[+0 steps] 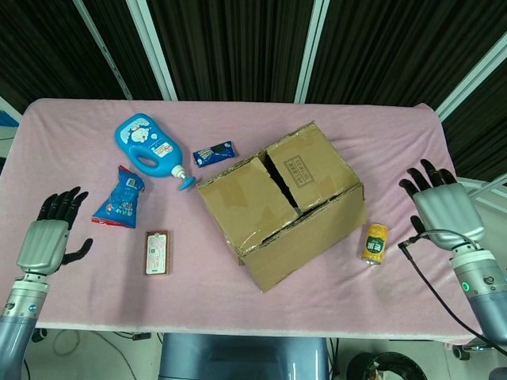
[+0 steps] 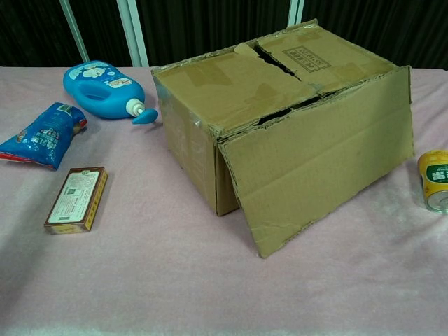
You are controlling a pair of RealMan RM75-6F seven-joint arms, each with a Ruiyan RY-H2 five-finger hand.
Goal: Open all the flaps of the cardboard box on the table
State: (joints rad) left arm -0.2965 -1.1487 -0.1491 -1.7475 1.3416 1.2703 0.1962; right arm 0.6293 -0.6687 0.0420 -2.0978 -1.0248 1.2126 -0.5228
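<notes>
A pink cloth (image 1: pixel 333 119) covers the table in front of us, with dark slatted panels behind it. The cardboard box (image 1: pixel 269 186) sits right of centre, turned at an angle; its long near flap (image 2: pixel 325 157) hangs down over the front side, while two flaps on top still lie flat, meeting at a ragged seam. Our left hand (image 1: pixel 49 237) hovers near the front left edge of the cloth, fingers spread and holding nothing, well apart from the box. Our right hand (image 1: pixel 444 207) is raised at the right edge, fingers also spread and empty, clear of the box. Between it and the box lies a small yellow can (image 1: pixel 374 241), on its side, just beside the hanging flap. To the left of the box we see a blue pump bottle (image 1: pixel 146 148) lying on its side, a blue snack pouch (image 1: pixel 120 199), a flat brown packet (image 1: pixel 158 252) and a small dark wrapper (image 1: pixel 214 152) near the box's far corner.
</notes>
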